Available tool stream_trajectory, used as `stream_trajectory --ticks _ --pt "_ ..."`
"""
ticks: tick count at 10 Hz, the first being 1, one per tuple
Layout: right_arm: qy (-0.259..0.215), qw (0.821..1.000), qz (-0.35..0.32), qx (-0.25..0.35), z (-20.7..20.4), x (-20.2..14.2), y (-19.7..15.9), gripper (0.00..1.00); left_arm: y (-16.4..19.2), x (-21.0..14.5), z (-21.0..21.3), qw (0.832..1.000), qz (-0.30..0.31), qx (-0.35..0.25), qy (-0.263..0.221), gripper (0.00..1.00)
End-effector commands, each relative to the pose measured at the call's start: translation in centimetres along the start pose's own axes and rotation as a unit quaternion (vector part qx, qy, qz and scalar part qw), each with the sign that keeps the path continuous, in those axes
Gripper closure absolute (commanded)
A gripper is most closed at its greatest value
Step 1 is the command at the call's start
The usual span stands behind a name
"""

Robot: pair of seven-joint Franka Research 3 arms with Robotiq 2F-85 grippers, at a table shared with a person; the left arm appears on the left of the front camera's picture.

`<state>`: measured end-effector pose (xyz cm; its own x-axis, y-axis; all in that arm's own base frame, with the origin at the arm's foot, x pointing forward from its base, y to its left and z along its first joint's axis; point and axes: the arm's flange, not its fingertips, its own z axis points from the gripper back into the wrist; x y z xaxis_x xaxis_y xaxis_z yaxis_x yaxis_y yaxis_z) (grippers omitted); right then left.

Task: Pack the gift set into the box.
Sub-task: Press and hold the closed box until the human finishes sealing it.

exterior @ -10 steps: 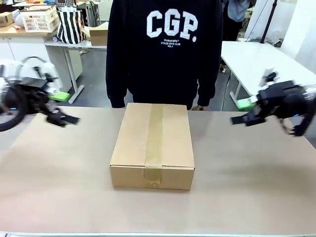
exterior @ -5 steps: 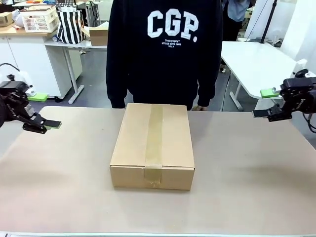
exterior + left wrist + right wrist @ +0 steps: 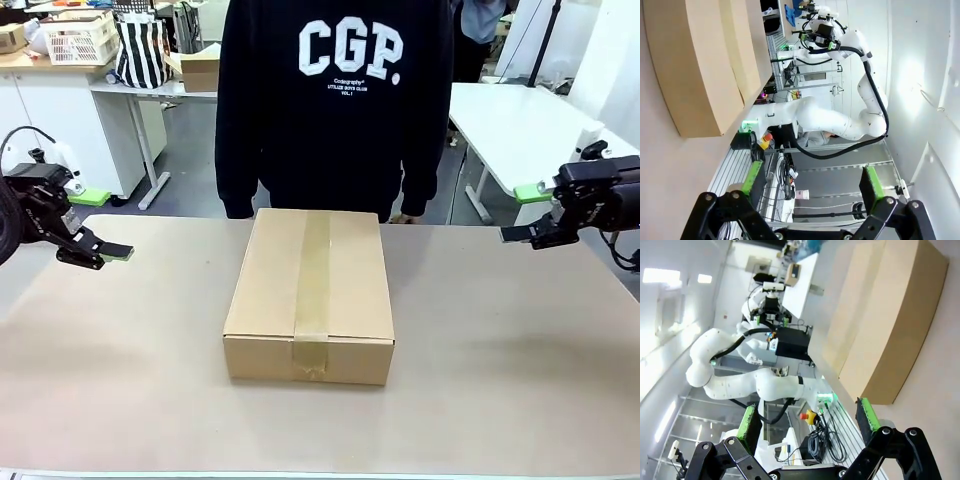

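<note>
Taped box on the worktop, both claws spread and empty

The box (image 3: 309, 297) sits shut at the worktop's (image 3: 500, 380) centre; left claw (image 3: 94, 224) hovers at nine o'clock, right claw (image 3: 527, 212) at three, person (image 3: 335, 100) at twelve.

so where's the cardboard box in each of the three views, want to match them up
Front view: the box sits at the table's centre, flaps shut, tape strip running toward the camera.
Left wrist view: it fills the upper left, turned sideways.
Right wrist view: it fills the upper right, tilted.
Shared landmark: the tape strip down the box's top, seen as a slightly darker band in both wrist views.
</note>
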<state>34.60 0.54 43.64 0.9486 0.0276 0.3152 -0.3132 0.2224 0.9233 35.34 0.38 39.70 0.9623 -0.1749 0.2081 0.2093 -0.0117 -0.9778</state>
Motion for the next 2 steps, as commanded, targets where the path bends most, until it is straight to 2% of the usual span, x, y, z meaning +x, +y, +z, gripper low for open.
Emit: stream_trajectory --ticks 1,2 --pt "-0.003 1.0 0.012 0.006 0.14 0.13 -0.06 0.0 -0.12 0.08 0.27 1.0 -0.006 0.0 -0.002 0.0" --pt "-0.003 1.0 0.012 0.006 0.14 0.13 -0.06 0.0 -0.12 0.08 0.27 1.0 -0.006 0.0 -0.002 0.0"
